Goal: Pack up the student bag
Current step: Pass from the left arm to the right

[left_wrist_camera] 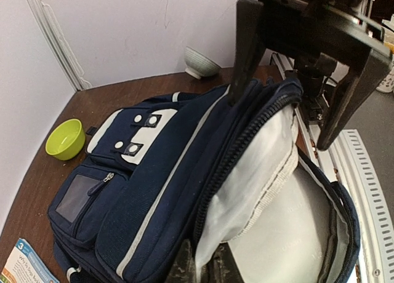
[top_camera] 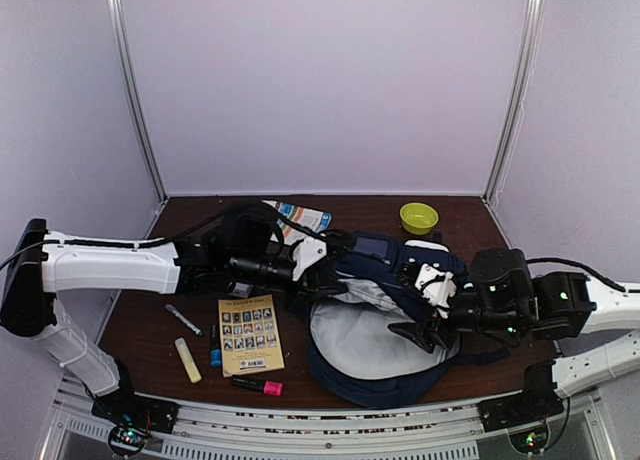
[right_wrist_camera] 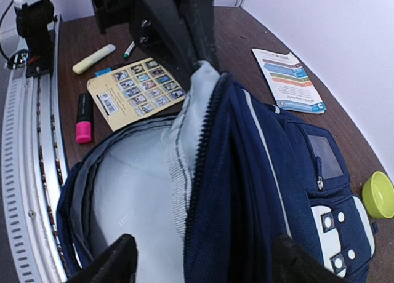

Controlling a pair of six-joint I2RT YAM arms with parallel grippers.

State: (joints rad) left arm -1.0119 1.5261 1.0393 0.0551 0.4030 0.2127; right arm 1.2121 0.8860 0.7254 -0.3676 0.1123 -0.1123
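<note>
**Bag mouth propped open for loading**

On the worktop (top_camera: pixel 140 315) the student bag (top_camera: pixel 372 332) lies at the middle, its mouth turned to the near edge and its grey lining showing. We judge that the left pincer (left_wrist_camera: pixel 201 266), pressed together on the zip rim, lifts that flap so the opening gapes. The right pincer (right_wrist_camera: pixel 209 264) stands spread astride the rim farther along, gripping nothing. The yellow booklet (top_camera: pixel 250 335), pink highlighter (top_camera: pixel 258 386) and yellow highlighter (top_camera: pixel 187 360) wait just left of the bag, likely next in

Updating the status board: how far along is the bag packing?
Done: backpack unzipped, main compartment gaping, nothing visible inside. In hand: left gripper pinches the opening's edge; right gripper open astride it. To do: booklet, pink highlighter, yellow highlighter, pen and leaflet lie on the table.
</note>
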